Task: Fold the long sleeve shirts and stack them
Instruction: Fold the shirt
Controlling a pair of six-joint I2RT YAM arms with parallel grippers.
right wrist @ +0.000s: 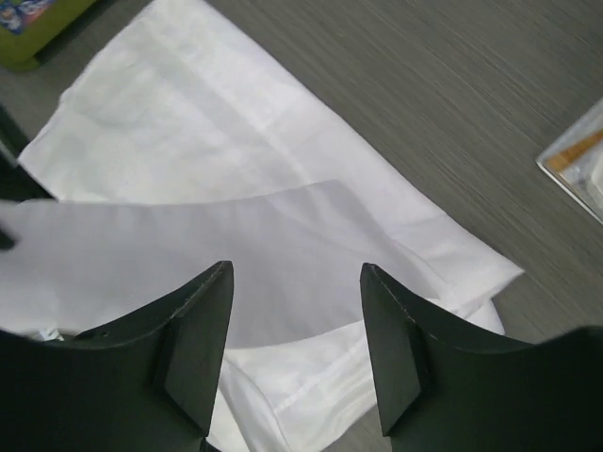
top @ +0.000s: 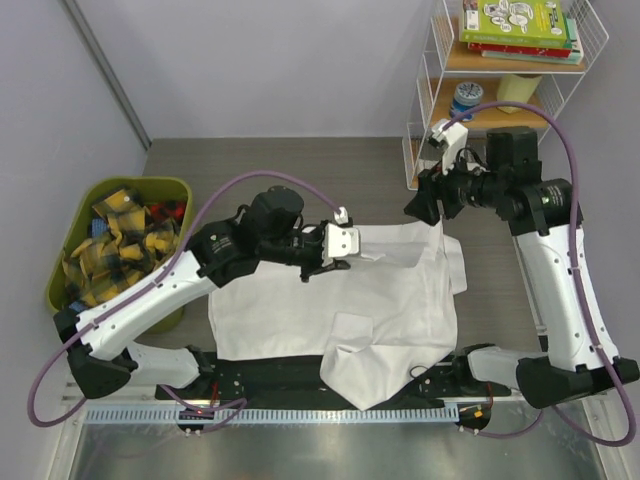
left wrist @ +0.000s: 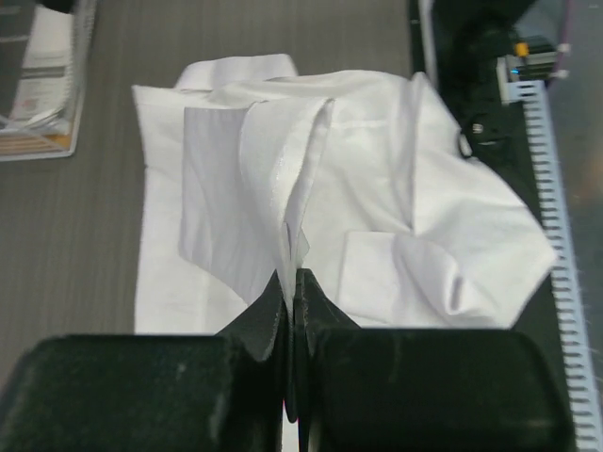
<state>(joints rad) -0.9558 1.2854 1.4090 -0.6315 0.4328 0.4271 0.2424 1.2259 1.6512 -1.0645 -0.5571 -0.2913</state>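
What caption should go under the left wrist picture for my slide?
Left gripper shut on a raised fold of the white shirt.

Plain white shirt (top: 340, 310), no print. Dark grey-brown table (top: 250, 165) with fine streaked grain. Olive-green bin (top: 150, 183) of yellow-and-black plaid cloths (top: 115, 245). Black-and-white arms (top: 140, 300), purple cables (top: 510, 104). Pale lilac-grey walls (top: 280, 60). Green and red books (top: 515, 20) on white wire shelf (top: 592, 35).
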